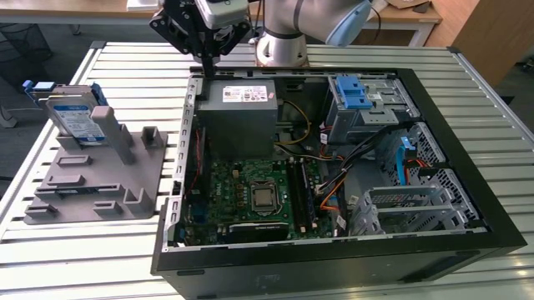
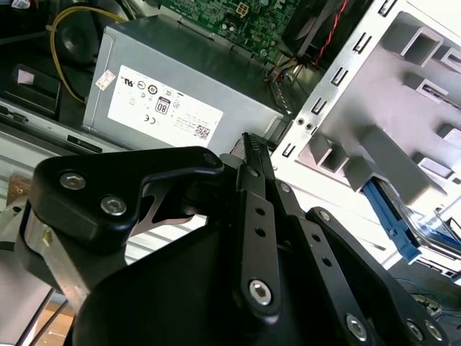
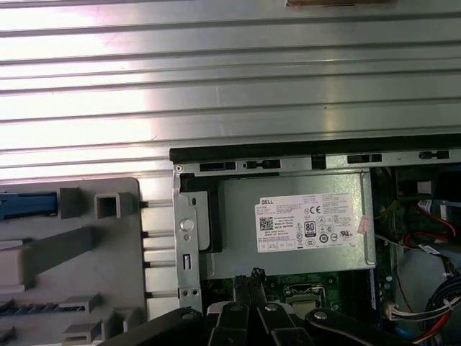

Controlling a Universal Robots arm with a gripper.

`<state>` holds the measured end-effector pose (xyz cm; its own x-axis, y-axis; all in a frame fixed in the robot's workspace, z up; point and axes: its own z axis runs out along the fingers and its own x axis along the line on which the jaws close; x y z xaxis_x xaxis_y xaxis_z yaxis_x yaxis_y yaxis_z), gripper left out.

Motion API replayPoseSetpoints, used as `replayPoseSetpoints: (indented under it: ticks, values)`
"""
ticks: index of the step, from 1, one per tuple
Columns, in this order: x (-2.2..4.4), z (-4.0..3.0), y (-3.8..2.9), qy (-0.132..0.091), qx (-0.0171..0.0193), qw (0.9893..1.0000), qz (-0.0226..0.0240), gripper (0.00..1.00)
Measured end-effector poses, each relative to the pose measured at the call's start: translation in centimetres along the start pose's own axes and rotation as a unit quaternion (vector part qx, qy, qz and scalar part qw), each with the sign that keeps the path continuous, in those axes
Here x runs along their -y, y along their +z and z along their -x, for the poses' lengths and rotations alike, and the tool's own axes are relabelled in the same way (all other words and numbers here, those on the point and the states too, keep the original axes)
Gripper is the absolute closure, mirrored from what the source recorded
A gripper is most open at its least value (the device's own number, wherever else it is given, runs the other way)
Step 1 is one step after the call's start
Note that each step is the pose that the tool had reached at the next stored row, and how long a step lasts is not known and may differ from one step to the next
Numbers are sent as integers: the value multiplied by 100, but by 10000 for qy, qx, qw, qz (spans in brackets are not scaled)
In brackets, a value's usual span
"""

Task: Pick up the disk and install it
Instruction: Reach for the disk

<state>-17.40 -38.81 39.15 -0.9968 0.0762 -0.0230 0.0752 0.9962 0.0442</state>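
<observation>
Partly hidden behind a post of the grey holder, the disk stands well apart from the pressed-together gripper.

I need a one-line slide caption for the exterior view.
The gripper hovers at the edge of the open computer case, near its power supply; the disk stands in the grey holder outside it.

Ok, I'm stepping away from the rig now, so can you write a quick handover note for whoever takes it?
End effector: shut, empty, above the edge of the open computer case, by the power supply.
Disk: standing on edge in the grey holder beside the case, at the exterior view's left.
Done: nothing visible.
Left: picking up and installing the disk.
</observation>
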Motion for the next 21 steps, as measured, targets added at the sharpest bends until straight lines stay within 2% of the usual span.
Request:
replayPoseSetpoints:
  ticks: [21]
  values:
    - [3, -106, 10, 0, -9, 10000, 0, 89]
